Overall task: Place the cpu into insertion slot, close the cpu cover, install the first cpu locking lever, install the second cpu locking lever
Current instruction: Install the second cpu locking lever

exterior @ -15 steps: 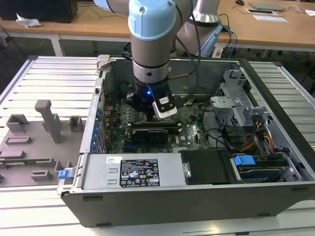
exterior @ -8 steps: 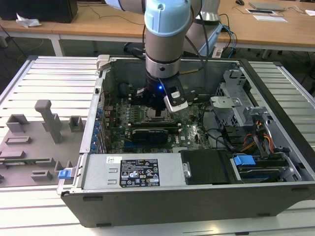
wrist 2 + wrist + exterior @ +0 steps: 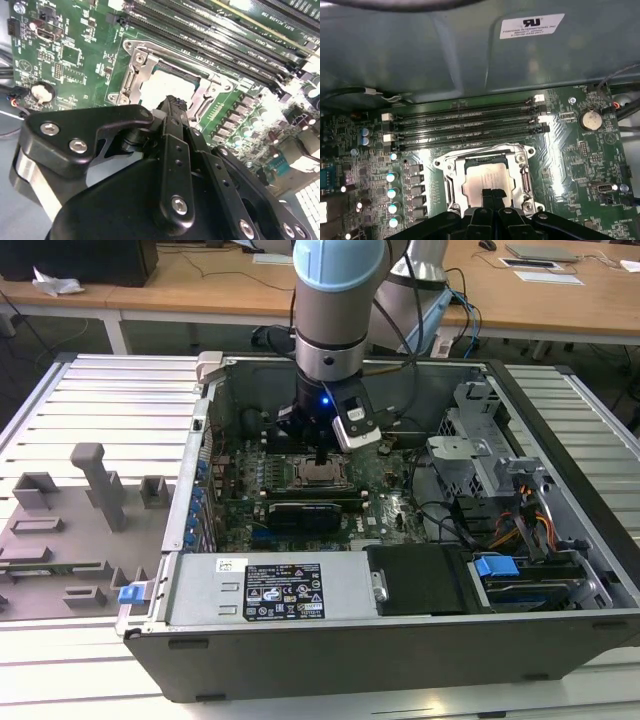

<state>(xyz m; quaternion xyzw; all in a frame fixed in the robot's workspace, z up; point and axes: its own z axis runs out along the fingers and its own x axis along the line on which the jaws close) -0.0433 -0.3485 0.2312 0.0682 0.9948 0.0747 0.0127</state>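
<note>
the arm is grey metal with a pale blue joint cap; its gripper is matte black, its linkages studded with silver screws.

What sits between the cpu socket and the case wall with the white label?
In the first wrist view, long black memory slots lie between the insertion slot and the case wall, running side by side across the green motherboard.

CPU — flat square chip with a silvery-tan metal top, lying level inside the insertion slot, its top showing through the cover's window.

Insertion slot — square dark-framed socket on the green motherboard, just beside the long memory slots.

CPU cover — thin silvery-grey metal frame with a large central window, folded down flat over the socket around the chip; seen in both wrist views.
</note>
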